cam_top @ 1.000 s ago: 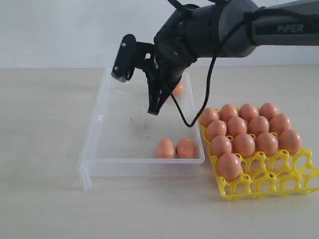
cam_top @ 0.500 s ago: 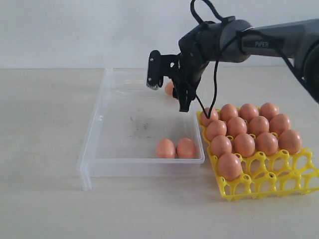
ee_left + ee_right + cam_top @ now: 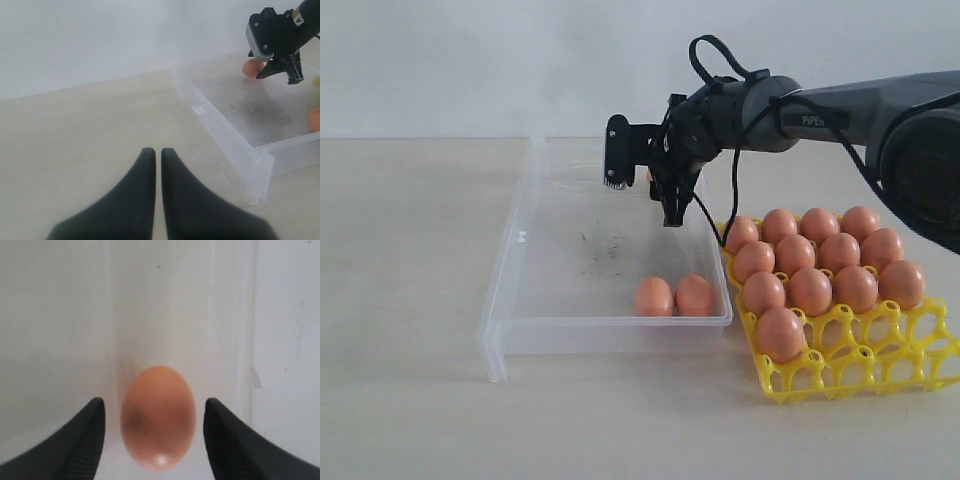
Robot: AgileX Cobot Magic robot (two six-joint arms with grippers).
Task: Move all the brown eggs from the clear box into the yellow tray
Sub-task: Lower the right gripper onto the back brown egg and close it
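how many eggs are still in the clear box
3. Two eggs lie side by side at the box's near wall; the third egg sits at the far end, ahead of the open right hand. None seems hidden.

**Three views, one shared box**

Your exterior camera looks front-on, slightly raised, over the clear box [image 3: 570, 290] and yellow tray [image 3: 850, 365]. Your left wrist camera eyes that box from low and far off. Your right wrist camera sits close over a brown egg [image 3: 157, 417] inside it.

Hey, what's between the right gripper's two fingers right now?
One brown egg, lying on the clear box floor. The right wrist view shows it framed between the open fingers, a gap on each side, neither touching it.
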